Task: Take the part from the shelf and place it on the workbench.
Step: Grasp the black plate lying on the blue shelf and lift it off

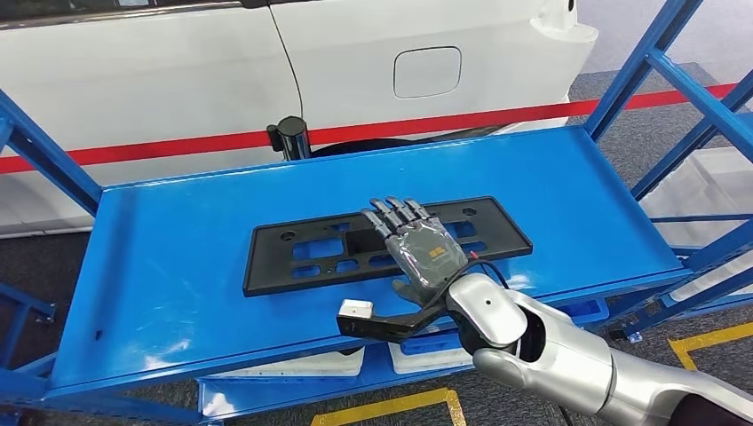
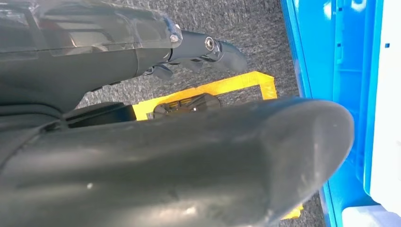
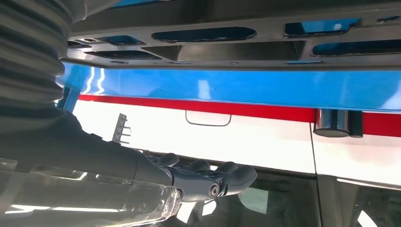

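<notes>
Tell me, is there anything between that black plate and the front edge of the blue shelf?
In the head view, the right hand reaches over that strip, its fingers above the black plate; otherwise the blue shelf is bare there.

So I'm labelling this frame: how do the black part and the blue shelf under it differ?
The black part is a long, narrow matt plate pierced with cut-outs; the blue shelf is a broad, glossy, solid surface. The part lies slightly skewed to the shelf's edges. The right hand reaches over the part; the shelf around it lies bare. Both lie flat.
</notes>
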You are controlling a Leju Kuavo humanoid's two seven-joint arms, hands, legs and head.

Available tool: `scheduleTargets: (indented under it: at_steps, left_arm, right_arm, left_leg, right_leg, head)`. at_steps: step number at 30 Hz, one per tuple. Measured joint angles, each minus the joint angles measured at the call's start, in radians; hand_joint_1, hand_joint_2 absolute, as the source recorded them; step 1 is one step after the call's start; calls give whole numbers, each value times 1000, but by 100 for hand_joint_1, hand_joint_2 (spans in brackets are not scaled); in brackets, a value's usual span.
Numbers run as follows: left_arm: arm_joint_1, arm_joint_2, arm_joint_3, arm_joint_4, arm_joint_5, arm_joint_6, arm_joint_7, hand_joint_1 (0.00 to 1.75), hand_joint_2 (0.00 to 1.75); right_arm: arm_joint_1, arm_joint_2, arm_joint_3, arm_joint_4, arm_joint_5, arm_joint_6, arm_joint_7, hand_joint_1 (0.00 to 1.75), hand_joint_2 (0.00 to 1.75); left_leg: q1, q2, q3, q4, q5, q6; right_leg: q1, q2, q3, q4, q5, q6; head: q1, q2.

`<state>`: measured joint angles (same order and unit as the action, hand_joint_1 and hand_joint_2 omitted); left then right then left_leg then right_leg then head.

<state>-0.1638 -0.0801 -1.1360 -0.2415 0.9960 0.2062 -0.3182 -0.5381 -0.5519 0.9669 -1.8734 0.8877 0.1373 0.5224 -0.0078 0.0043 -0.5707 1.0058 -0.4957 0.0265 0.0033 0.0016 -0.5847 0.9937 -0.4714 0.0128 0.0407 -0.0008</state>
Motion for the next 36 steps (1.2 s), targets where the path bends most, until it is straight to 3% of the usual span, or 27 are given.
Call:
scheduleTargets:
  at_steps: [19, 25, 29, 36]
  left_arm:
    - [-12, 23, 0, 5, -13, 58, 45, 0, 0]
    - [-30, 11, 0, 4, -56, 43, 51, 0, 0]
    - [-52, 0, 0, 4, -66, 41, 42, 0, 0]
    - [-59, -8, 0, 4, -52, 41, 30, 0, 0]
  right_arm:
    - [-19, -22, -2, -3, -109, 38, 26, 0, 175]
    - [27, -90, -28, -79, -124, 64, 123, 0, 175]
    - [61, -122, -45, -126, -122, 81, 127, 0, 175]
    - [70, -127, -49, -132, -146, 104, 105, 0, 175]
  left_leg:
    - [-4, -3, 0, 0, 1, -1]
    - [-4, -15, 0, 0, 1, -1]
    - [-4, -16, 0, 0, 1, -1]
    - [-3, -10, 0, 0, 1, -1]
  right_leg:
    - [-4, -1, 2, -2, 0, 1]
    - [-3, -6, 4, -5, 0, 1]
    - [-3, -7, 5, -6, 0, 1]
    - [-3, -7, 6, -6, 1, 1]
  head:
    - [0, 0]
    - [0, 0]
    - [0, 0]
    - [0, 0]
